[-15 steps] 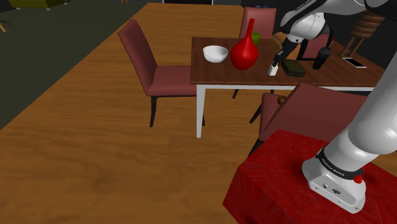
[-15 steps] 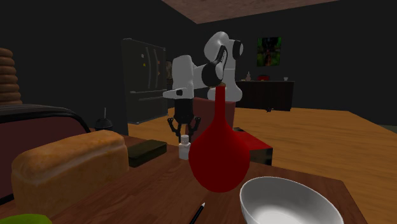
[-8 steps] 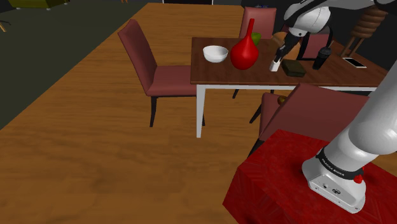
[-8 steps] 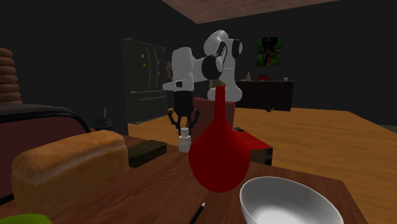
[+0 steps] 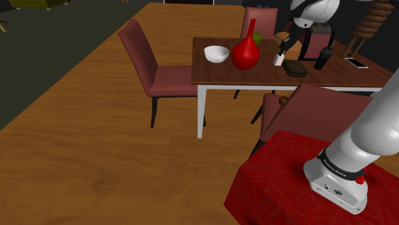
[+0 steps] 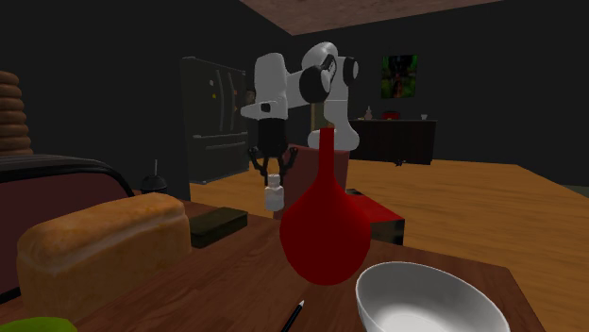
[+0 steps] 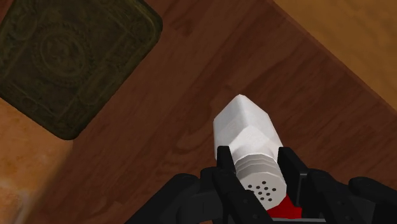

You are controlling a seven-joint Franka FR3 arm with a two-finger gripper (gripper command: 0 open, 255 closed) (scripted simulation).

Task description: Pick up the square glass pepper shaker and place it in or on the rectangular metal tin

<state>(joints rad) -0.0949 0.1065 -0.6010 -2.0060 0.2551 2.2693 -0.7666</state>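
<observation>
Inspection found the black two-finger gripper [image 7: 256, 162] with its jaws clamped on the cap end of the white square-bodied pepper shaker [image 7: 247, 130]. The shaker hung tilted above the brown wooden table [image 5: 256, 75]. In the shoulder view, the dark olive rectangular tin [image 5: 295, 68] lay at four o'clock of the shaker, near but apart. The red long-necked vase [image 5: 245, 51] stood at nine o'clock.

glossy red vase [image 6: 325, 226], wooden table [image 5: 256, 72]

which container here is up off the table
The white shaker: it hangs above the table, clasped in the gripper. The dark tin, red vase and white bowl all rest on the wood.
</observation>
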